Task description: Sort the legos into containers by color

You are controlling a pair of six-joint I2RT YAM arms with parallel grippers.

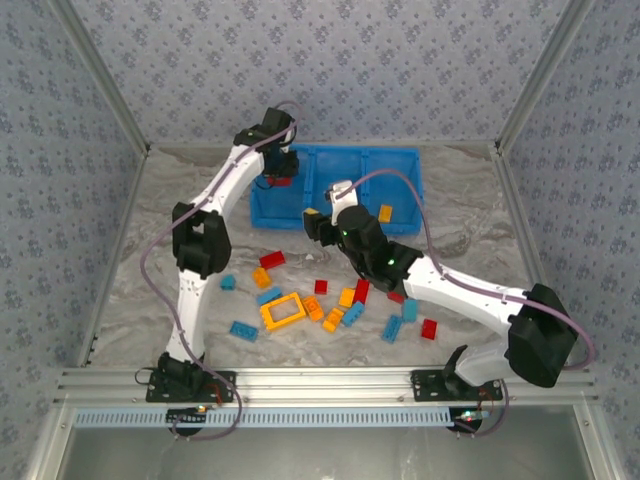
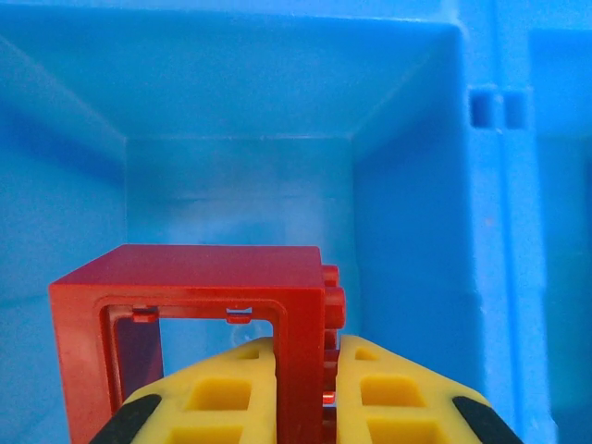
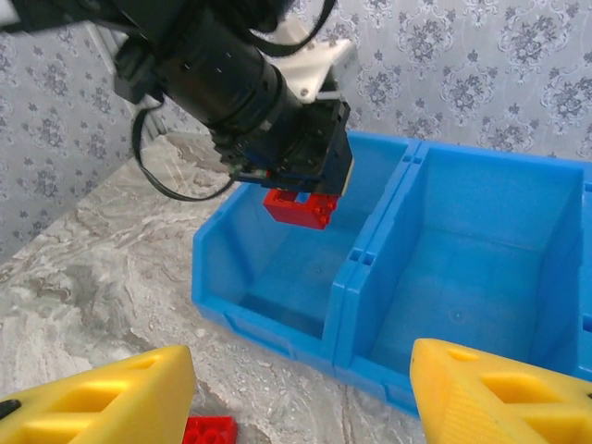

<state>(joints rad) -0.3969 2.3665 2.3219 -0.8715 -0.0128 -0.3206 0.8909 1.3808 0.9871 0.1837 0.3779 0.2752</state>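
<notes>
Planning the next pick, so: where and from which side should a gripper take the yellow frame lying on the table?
I'd take the near long bar of the yellow frame, coming straight down from above, one finger in the hollow, one outside. It lies flat on the table with its middle open, and an orange brick crowds its right end.

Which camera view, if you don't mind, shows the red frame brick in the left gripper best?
The left wrist view: the red frame brick is close up, opening visible, pinched by the left gripper. The right wrist view shows it smaller, above the tray; the top view, a red speck.
</notes>
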